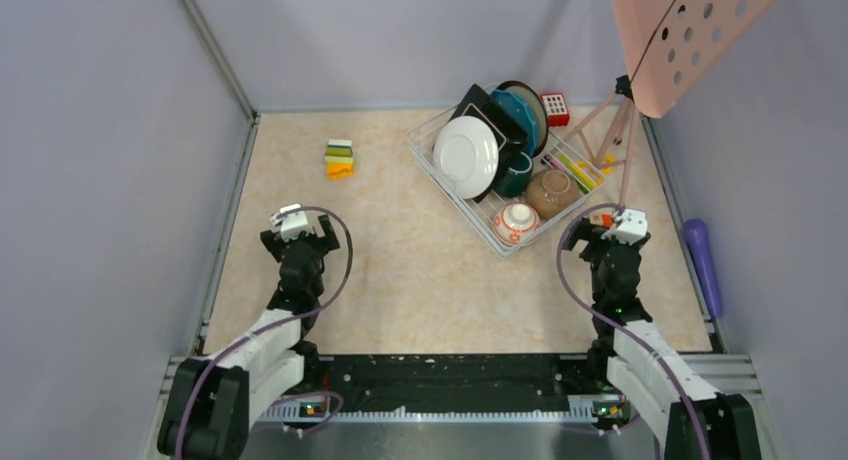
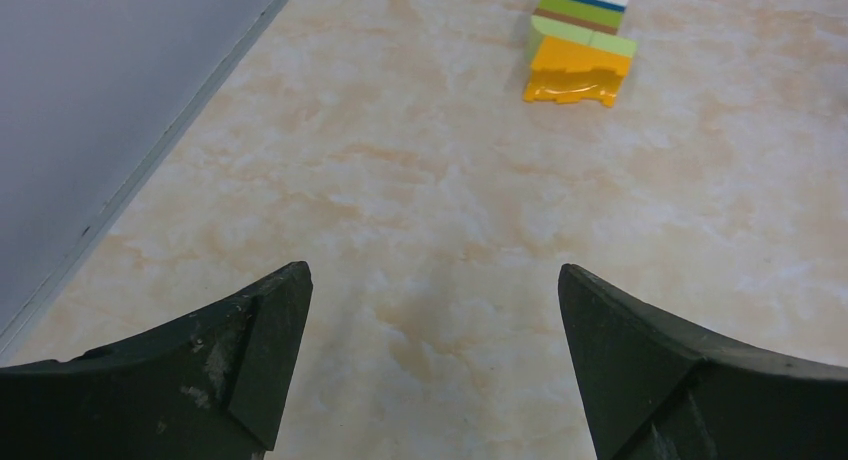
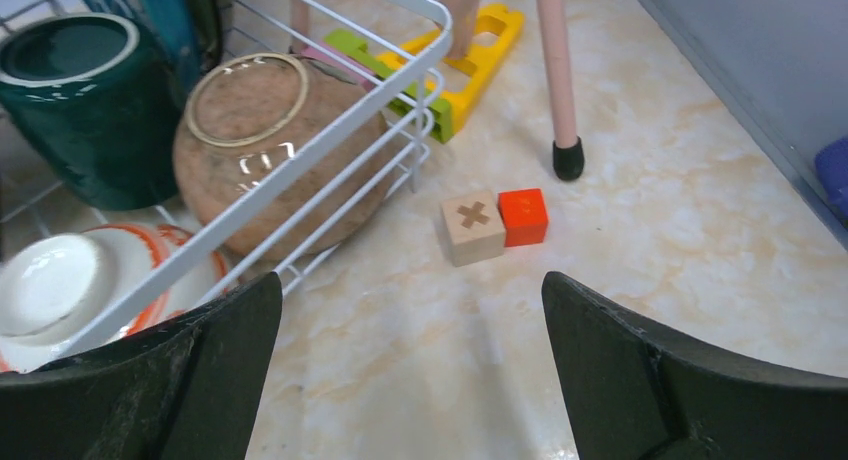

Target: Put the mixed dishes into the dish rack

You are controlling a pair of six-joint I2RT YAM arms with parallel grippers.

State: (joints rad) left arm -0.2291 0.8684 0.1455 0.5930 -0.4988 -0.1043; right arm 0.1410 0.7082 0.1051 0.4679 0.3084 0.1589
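In the dish rack: all mixed dishes — loading looks finished.
Left gripper, right gripper: spread, empty.
Next: likely nothing — park.

rack: 1
plates: 4 – white plate, square plate, blue plate, dark-rimmed plate
bowls: 2 – brown bowl, orange bowl
mug: 1
block stack: 1
loose cubes: 2 – wood cube, red cube
red dotted box: 1
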